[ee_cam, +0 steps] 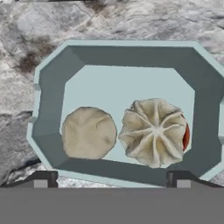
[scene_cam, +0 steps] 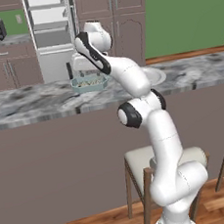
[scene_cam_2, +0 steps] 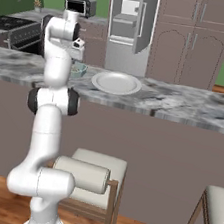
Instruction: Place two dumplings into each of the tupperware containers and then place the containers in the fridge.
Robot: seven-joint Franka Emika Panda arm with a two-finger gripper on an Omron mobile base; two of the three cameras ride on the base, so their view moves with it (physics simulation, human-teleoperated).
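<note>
1. Nearest, in the hand view: end effector [ee_cam: 111,177] spread wide, tips apart at the bottom edge, gripping nothing, hanging above a teal tub [ee_cam: 52,87].
2. Inside that tub: two dumplings side by side and touching, a smooth round one [ee_cam: 89,133] and a pleated one [ee_cam: 153,131]. Judged filled as the task asks.
3. Under the tub: grey marbled tabletop [ee_cam: 131,19].
4. From the left base view: same tub [scene_cam: 88,83] resting on the tabletop [scene_cam: 29,101], below the hand, tan lumps visible inside.
5. Just beside, to the robot's right: round white plate [scene_cam_2: 116,83], bare as far as can be seen.
6. Second tub: cannot tell where from these pictures, nor whether it is filled; possibly hidden behind the arm.
7. Farther back, across the floor: fridge [scene_cam: 51,34] with door swung open [scene_cam_2: 144,20], shelves showing, well apart from the tabletop.
8. Progress, as a judgement: at least one tub loaded with its pair; no tub seen on the fridge shelves.
9. Left to do: grasp the loaded tub, carry it to a fridge shelf; same for the other tub once filled.
</note>
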